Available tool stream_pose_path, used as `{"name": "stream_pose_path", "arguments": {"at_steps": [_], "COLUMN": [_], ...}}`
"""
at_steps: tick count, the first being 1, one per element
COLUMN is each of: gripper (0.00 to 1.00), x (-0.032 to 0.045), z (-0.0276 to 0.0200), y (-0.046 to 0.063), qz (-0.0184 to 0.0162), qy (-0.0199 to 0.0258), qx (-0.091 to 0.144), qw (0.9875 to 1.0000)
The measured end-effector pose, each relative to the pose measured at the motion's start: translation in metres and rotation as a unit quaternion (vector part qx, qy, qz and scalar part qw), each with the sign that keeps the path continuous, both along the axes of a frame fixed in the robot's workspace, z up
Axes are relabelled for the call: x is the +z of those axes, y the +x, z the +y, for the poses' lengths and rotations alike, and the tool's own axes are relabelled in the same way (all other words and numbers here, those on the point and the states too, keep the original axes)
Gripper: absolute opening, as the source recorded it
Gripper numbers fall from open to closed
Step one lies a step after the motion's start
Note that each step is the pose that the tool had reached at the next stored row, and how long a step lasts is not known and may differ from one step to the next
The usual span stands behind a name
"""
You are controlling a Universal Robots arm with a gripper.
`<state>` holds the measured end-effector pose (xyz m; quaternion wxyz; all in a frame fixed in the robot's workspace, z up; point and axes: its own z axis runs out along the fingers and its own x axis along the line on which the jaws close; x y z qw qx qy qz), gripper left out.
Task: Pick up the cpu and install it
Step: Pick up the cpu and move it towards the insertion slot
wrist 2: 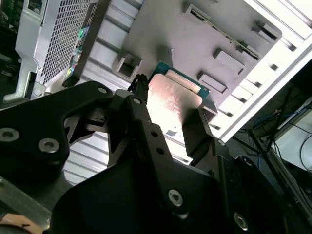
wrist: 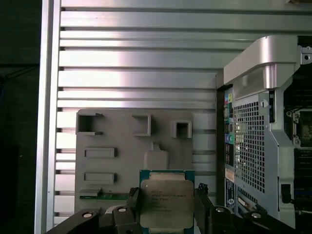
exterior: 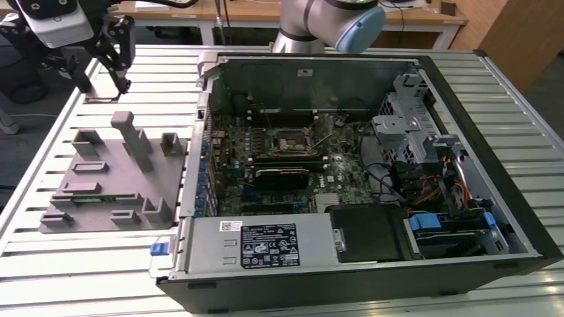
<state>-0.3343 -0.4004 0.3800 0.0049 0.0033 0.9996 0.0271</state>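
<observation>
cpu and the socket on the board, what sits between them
In the first wrist view: a strip of table, then the case's perforated back wall, between cpu and socket.

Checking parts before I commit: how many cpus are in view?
1. The cpu is gripped in the hand, raised near the grey fixture plate. No other is in the motherboard socket, which I can see is empty.
</observation>
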Motion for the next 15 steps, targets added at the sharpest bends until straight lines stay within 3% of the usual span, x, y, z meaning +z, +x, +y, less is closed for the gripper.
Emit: {"name": "stream_pose_path", "arguments": {"at_steps": [15], "gripper": [0.53], "x": [-0.0007], "z": [0.0002], "y": [0.021], "qz": [-0.0001], "qy": [0.0000], "qx": [0.000], "qw": [1.0000]}}
